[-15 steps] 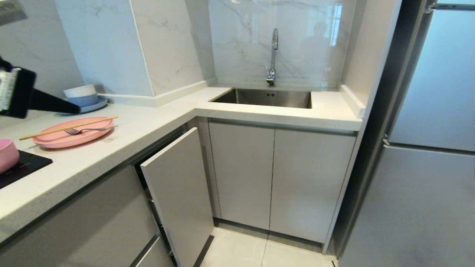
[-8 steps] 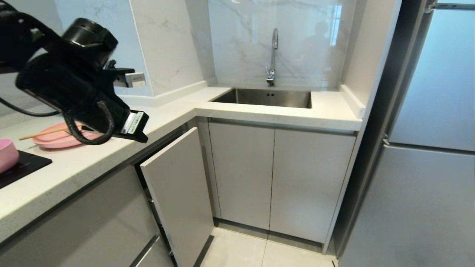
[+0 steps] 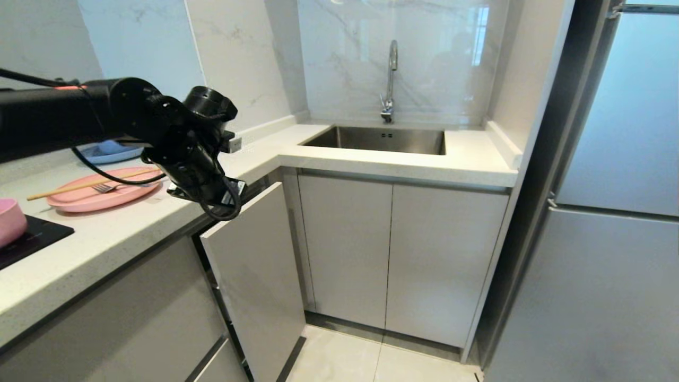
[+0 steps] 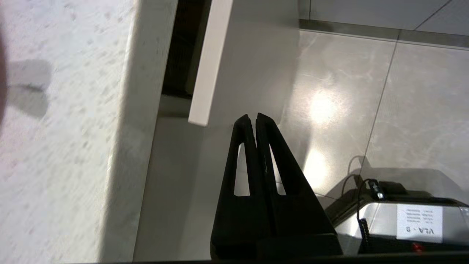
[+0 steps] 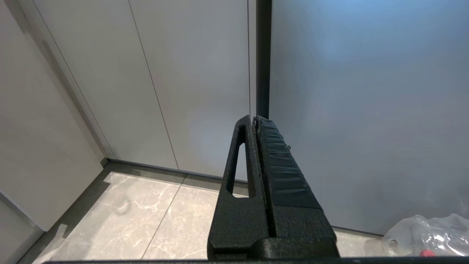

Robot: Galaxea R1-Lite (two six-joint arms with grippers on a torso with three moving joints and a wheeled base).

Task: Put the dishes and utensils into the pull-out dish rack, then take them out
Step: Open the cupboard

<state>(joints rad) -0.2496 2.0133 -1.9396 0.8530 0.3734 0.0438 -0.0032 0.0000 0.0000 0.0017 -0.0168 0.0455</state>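
Now left hand clenched and empty above the rack's pale front panel, right hand clenched, pink plate with chopsticks on the worktop beside that panel.

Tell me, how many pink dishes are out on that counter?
2. A flat pink plate lies on the white counter with chopsticks and a fork on it; a pink bowl sits at the far left, partly cut off.

White speckled counter, L-shaped, sink set in far run. On it: pink plate bearing chopsticks and fork; blue dish behind; black cooktop at near left carrying pink bowl.
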